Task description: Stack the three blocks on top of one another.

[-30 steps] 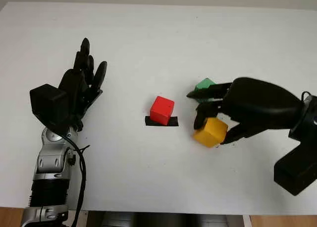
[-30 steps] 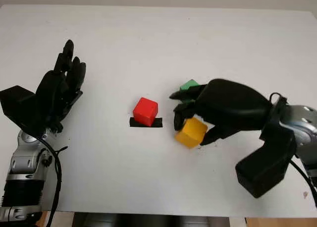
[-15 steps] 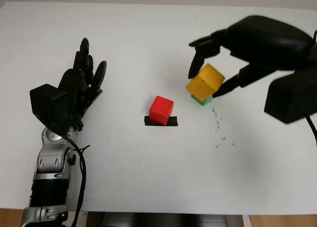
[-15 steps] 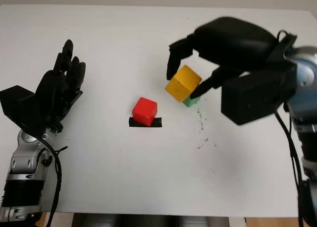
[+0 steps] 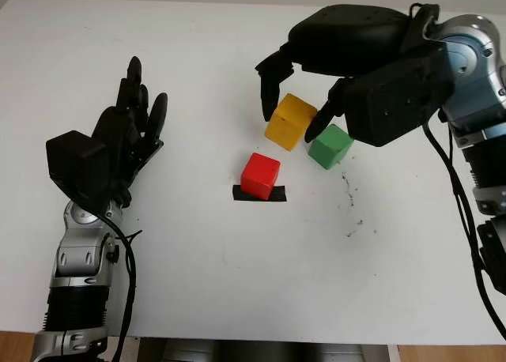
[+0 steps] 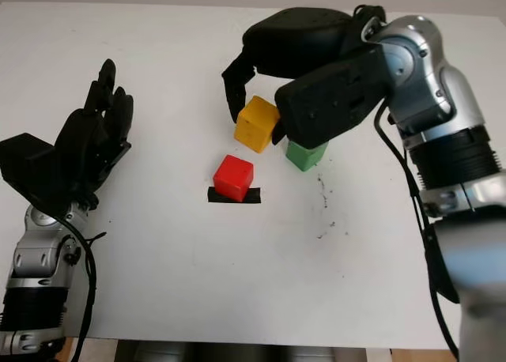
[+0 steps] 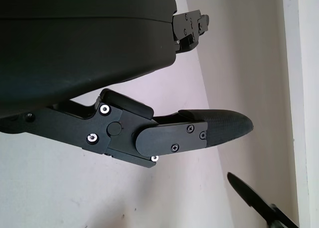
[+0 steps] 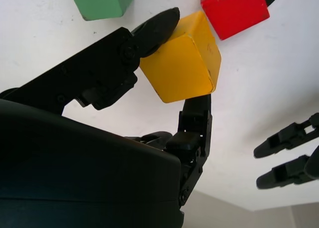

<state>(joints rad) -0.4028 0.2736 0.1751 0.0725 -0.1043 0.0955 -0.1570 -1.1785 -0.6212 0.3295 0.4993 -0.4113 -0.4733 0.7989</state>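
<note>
Now, the broad matte white table [image 5: 237, 283] stretches smooth under everything, speckled with a few faint dark marks right of centre. Over its far middle, the glossy black right hand [image 5: 294, 113] of the robot hangs above the surface with its fingers clamped on the yellow cube-shaped block [image 5: 289, 122], one fingertip [image 8: 158, 25] pressed to one face and another finger against the opposite side. That block sits tilted in the grip, a corner dipping toward the table, clear of the surface and just above and beyond the red one. Out at the left side, the black left hand [image 5: 126, 133] is open, holding nothing, pointing away from the robot. Just beside the yellow block, to its right, the green cube-shaped block [image 5: 330, 146] stands flat on the table, turned a little askew. Near the centre, the smooth red cube-shaped block [image 5: 260, 175] rests on a short strip of black tape [image 5: 258, 194], whose long axis runs left to right.
</note>
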